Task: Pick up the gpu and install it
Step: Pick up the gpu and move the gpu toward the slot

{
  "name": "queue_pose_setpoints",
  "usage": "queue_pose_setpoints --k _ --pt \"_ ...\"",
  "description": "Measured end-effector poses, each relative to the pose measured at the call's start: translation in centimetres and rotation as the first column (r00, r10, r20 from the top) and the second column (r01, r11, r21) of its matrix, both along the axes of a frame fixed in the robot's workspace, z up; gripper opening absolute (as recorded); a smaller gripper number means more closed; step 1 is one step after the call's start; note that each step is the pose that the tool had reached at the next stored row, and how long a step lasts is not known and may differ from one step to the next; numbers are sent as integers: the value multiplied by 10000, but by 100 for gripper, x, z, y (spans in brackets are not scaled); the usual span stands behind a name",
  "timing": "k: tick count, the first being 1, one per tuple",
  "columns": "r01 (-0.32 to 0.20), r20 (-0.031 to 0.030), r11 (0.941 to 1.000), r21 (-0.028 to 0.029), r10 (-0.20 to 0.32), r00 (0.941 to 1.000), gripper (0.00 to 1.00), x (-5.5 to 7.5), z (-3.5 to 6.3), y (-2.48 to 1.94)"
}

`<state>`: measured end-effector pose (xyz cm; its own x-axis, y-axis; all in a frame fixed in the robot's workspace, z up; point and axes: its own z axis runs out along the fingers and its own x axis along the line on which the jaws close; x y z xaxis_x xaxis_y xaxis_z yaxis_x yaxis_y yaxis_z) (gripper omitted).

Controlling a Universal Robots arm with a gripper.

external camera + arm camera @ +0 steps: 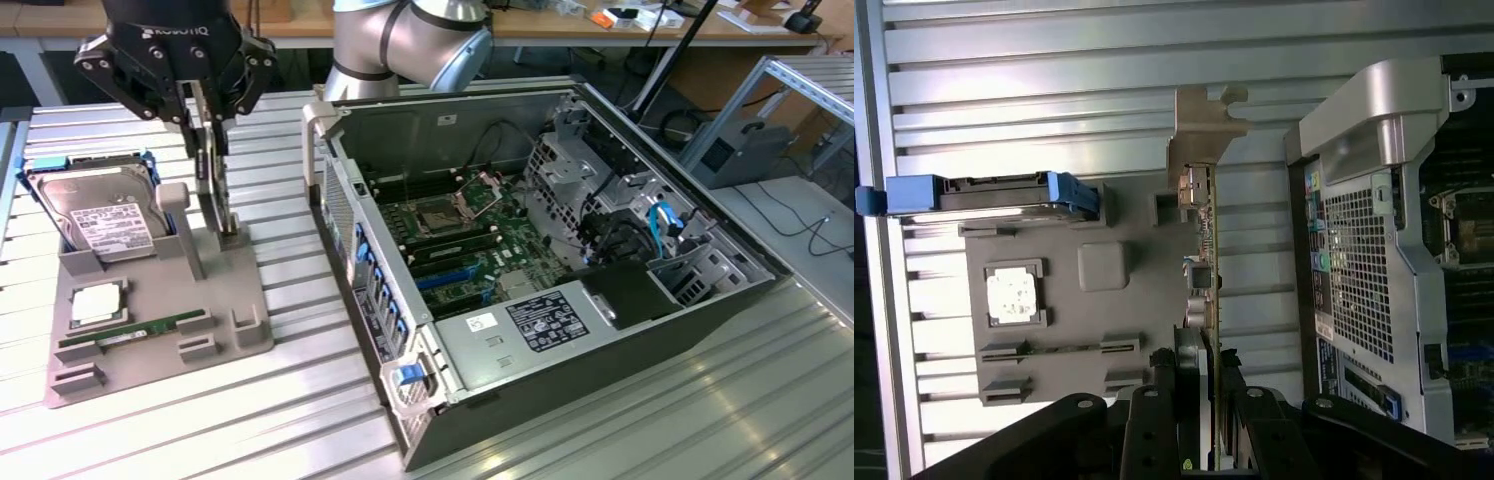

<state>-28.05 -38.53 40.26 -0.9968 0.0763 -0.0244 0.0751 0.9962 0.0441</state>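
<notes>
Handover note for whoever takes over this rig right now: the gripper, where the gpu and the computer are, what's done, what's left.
Gripper: lowered onto the top edge of the gpu; it has clamped.
gpu: held upright on edge, lifted out of its slot on the grey fixture.
Computer case: lying open beside the fixture, on the exterior view's right, with the motherboard exposed.
Done: approach to the card, grasp and lift out of the fixture.
Left: the gpu is not yet in the case.
</notes>
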Motion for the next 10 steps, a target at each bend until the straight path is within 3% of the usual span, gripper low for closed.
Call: queue_pose_setpoints --k 10 --pt "0 1 10000 1 0 10000 28 0 108 0"
